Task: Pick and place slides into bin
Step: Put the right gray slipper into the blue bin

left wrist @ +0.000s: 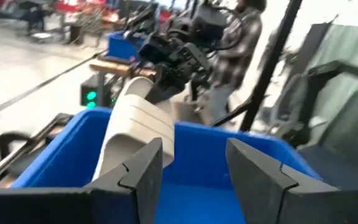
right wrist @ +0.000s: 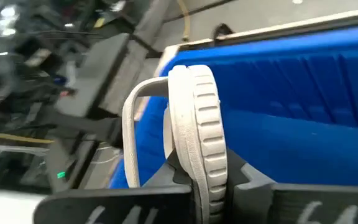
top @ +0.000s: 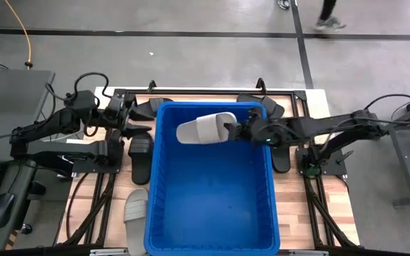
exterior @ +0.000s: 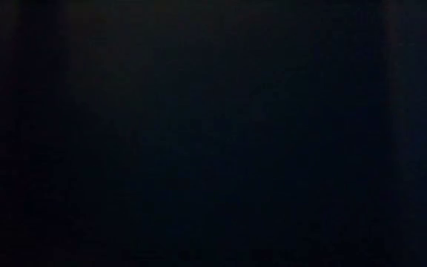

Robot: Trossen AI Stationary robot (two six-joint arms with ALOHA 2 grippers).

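The blue bin [top: 212, 192] stands in the middle of the table. My right gripper [top: 232, 131] is shut on a light grey slide [top: 205, 129] above the bin's far part; the slide also shows in the left wrist view [left wrist: 135, 127]. My left gripper [top: 135, 119] is open and empty just outside the bin's far left corner, its fingers [left wrist: 145, 171] well above the bin's rim. Black slides [top: 139, 153] lie on the table at the far left [top: 148, 108] and left of the bin. A light grey slide [top: 135, 211] lies at the bin's near left. The low view is dark. My right gripper pinches the light grey slide's sole [right wrist: 207, 171] between its two fingers, at the end nearest the table's right edge. The fingers slant down from the right. The slide is held on edge, its strap [right wrist: 132, 118] to one side, lifted clear above the bin's inside.
More black slides lie at the bin's far right corner [top: 265, 105] and along its right side [top: 281, 155]. The table's frame rails run along both sides. A person [left wrist: 229, 56] stands beyond the table's right side, and another walks on the floor past the far edge [top: 326, 14].
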